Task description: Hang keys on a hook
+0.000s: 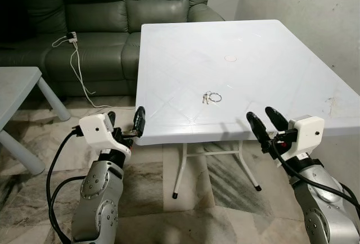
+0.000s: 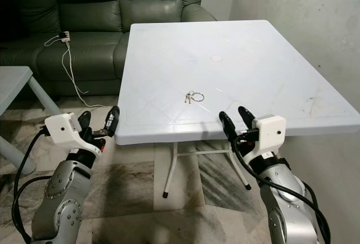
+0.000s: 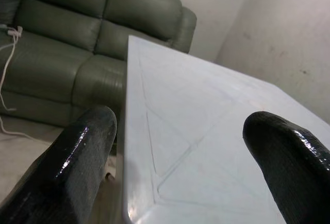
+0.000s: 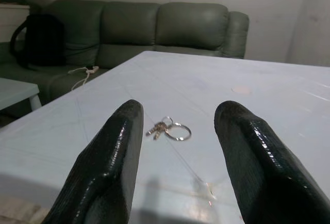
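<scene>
Keys point(image 1: 211, 97), one bunch, lie on one white table point(image 1: 281, 58).

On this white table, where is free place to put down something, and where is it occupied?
The table is bare almost everywhere: the far half beyond the pink spot, and both sides. The keys occupy the near middle; the right end effector and left end effector flank the near edge.

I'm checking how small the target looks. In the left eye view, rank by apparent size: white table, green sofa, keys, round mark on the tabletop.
1. White table.
2. Green sofa, cropped by the frame and farther away, so true size is unsure.
3. Keys.
4. Round mark; it looks close to the keys in size.
</scene>
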Tool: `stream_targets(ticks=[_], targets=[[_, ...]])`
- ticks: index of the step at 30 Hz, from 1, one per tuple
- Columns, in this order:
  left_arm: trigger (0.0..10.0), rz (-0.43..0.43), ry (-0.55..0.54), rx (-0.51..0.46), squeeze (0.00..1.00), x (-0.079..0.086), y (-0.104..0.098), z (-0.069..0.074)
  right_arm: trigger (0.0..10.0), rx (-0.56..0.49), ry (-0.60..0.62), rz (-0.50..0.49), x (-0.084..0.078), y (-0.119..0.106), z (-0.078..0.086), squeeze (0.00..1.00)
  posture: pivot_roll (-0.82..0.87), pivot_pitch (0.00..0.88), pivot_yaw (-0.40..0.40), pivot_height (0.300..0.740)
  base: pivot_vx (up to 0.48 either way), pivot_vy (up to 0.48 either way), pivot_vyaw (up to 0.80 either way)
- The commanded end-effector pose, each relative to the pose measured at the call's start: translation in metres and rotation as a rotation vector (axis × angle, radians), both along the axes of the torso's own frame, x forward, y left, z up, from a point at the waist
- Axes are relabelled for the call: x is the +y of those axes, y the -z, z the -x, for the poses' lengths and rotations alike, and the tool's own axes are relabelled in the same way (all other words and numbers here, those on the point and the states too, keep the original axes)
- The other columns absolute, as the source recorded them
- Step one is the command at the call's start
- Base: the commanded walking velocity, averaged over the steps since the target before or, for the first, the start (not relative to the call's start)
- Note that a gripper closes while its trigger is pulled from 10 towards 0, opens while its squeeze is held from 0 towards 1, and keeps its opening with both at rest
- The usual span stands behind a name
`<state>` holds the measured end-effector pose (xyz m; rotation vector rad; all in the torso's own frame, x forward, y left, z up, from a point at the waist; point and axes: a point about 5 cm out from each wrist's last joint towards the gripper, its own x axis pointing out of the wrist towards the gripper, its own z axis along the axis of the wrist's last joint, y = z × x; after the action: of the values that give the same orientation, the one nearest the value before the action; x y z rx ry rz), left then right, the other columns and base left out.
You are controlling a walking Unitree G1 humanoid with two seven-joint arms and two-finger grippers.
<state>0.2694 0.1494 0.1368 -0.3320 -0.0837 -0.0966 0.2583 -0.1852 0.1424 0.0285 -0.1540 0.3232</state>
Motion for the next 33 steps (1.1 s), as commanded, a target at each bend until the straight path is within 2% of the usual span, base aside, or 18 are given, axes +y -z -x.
stream_targets(ticks=[1, 33], targets=[[10.0, 0.003, -0.002, 0.002, 0.0, -0.0003, -0.0017, -0.0006, 10.0, 0.004, -0.014, 0.0, 0.0013, -0.0013, -0.0002, 0.0, 0.0, 0.005, -0.046, 0.74, 0.247, 0.0, 0.0], [10.0, 0.019, -0.009, 0.005, 0.0, -0.0016, -0.0011, 0.0007, 10.0, 0.012, -0.044, 0.003, 0.0029, -0.0013, 0.0005, 0.0, 0.0, 0.005, -0.054, 0.74, 0.269, 0.0, 0.0]])
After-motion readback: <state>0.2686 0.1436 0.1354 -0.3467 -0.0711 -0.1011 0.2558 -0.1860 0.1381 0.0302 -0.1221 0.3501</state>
